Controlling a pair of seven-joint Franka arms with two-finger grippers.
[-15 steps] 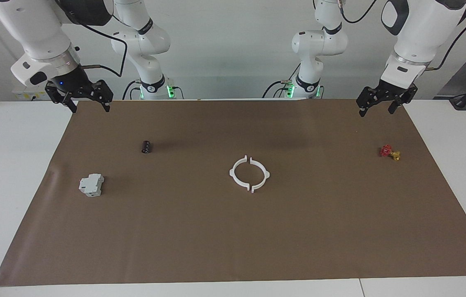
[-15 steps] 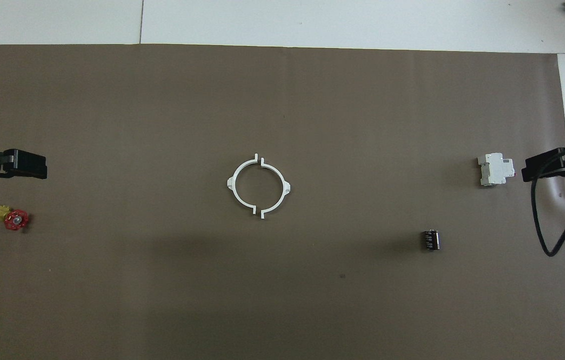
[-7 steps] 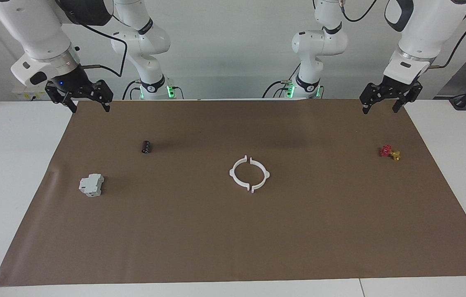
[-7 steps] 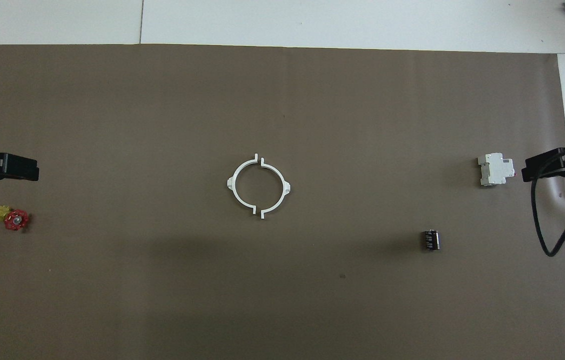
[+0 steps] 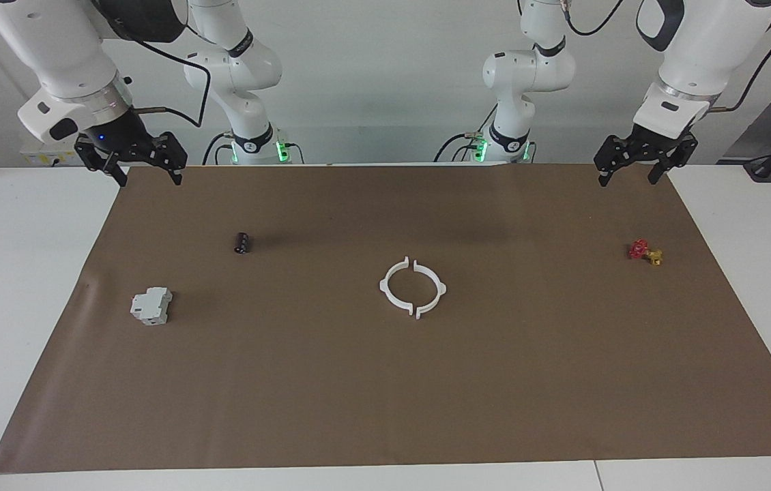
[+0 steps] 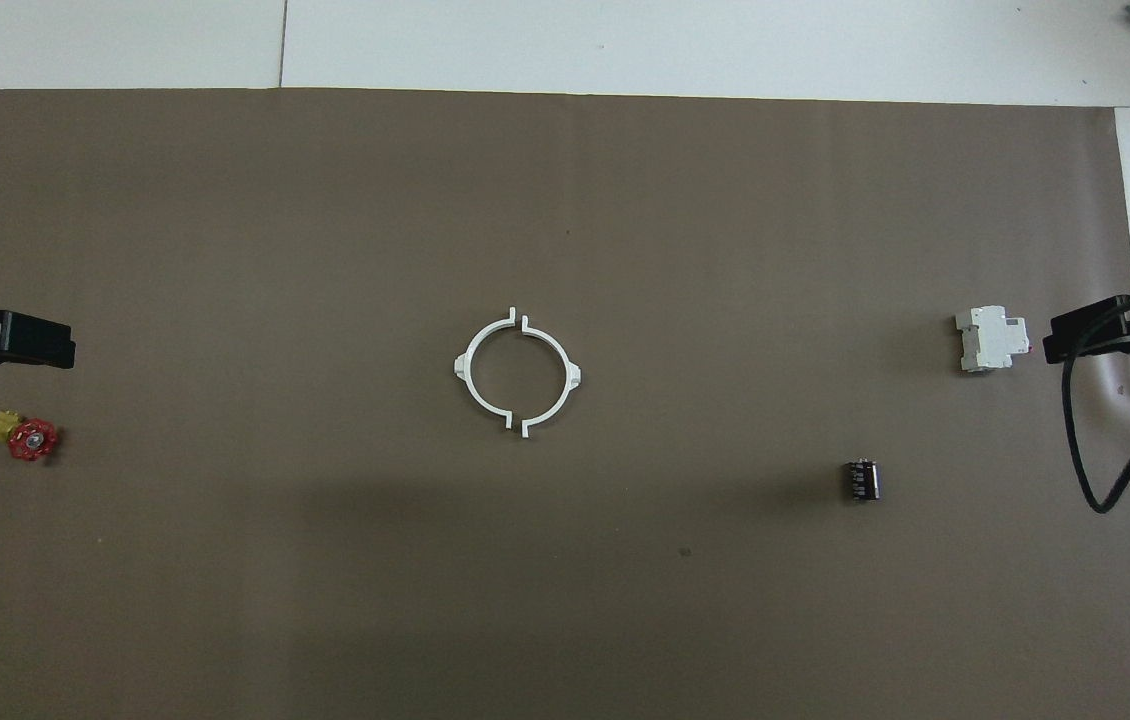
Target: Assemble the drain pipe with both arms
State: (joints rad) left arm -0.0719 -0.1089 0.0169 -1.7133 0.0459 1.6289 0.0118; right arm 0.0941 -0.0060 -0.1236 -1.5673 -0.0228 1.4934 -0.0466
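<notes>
The drain pipe lies as two white half-ring arcs [image 5: 413, 288] [image 6: 517, 372] in the middle of the brown mat. Their curves face each other as a ring, with small gaps at both joins. Neither gripper touches them. My left gripper [image 5: 626, 181] hangs open and empty over the mat's edge at the left arm's end. At the right arm's end, my right gripper [image 5: 150, 181] hangs open and empty over the mat's edge. In the overhead view only the grippers' tips show at the side edges.
A grey-white box [image 5: 151, 305] and a small black cylinder [image 5: 242, 242] lie toward the right arm's end. A red and yellow valve piece [image 5: 645, 251] lies toward the left arm's end. The brown mat [image 5: 385, 409] covers most of the white table.
My left gripper has drawn back a little toward the left arm's end of the table and turned slightly. The right arm and the pipe halves have not moved.
</notes>
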